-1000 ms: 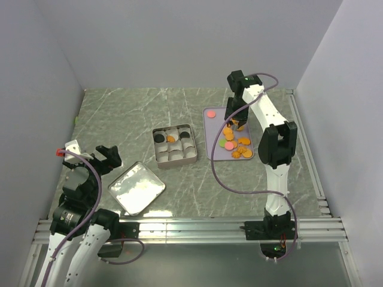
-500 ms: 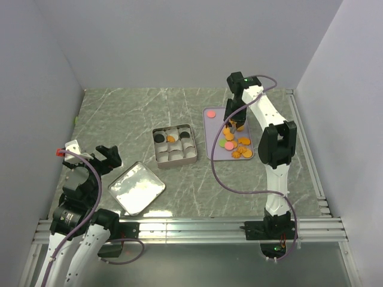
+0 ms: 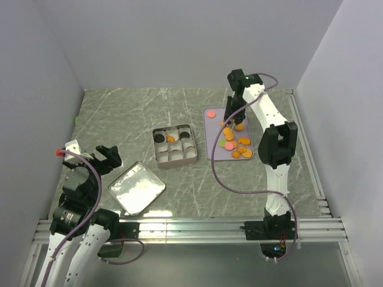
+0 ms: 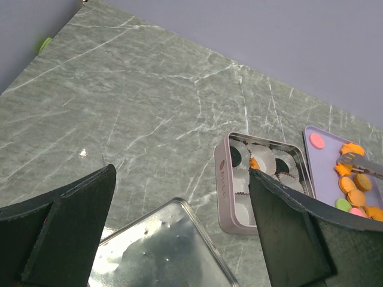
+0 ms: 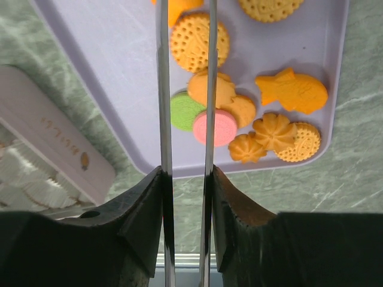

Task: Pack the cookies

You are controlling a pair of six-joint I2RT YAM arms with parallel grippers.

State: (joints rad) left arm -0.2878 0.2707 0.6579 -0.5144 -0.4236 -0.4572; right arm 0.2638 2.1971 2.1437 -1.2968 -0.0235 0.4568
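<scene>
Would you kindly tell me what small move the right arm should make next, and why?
Probably keep moving the right tool sideways over the tray before opening it. Its tips seem to straddle an orange cookie over the tray with a gap left, and the tin has empty cups.

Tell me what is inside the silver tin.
The silver tin holds white paper cups: two black cookies with one orange cookie between them. The other cups look empty; anything beneath the cookies is covered.
</scene>
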